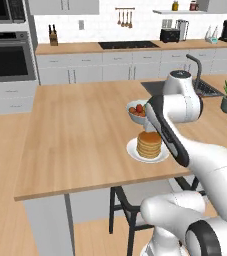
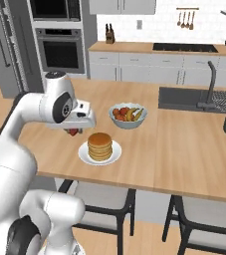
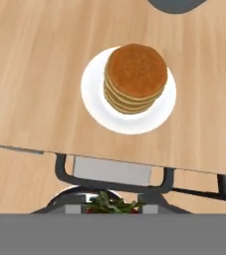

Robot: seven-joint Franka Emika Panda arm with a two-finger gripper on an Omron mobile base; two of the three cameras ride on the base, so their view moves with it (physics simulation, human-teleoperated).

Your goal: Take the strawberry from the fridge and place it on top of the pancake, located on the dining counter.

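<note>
Claw (image 2: 73, 131) nearly closed, pinching the strawberry (image 2: 74, 132); green leaves show between the fingertips in hand view. It hangs above the tabletop (image 2: 179, 144), just beside the pancake (image 2: 100, 145) on its white plate (image 2: 85, 155).

Golden-brown pancake (image 3: 136, 75), white plate (image 3: 95, 102), light wooden dining counter (image 1: 75, 135), red strawberry (image 2: 73, 132).

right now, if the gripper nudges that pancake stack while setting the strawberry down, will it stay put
Probably not entirely. The pancake is a loose stack of several discs, so a sideways push could shear the upper ones off. Its plate sits on smooth wood and may well slide. The top looks flat but the strawberry is roundish, so it might roll once the gripper releases it.
</note>
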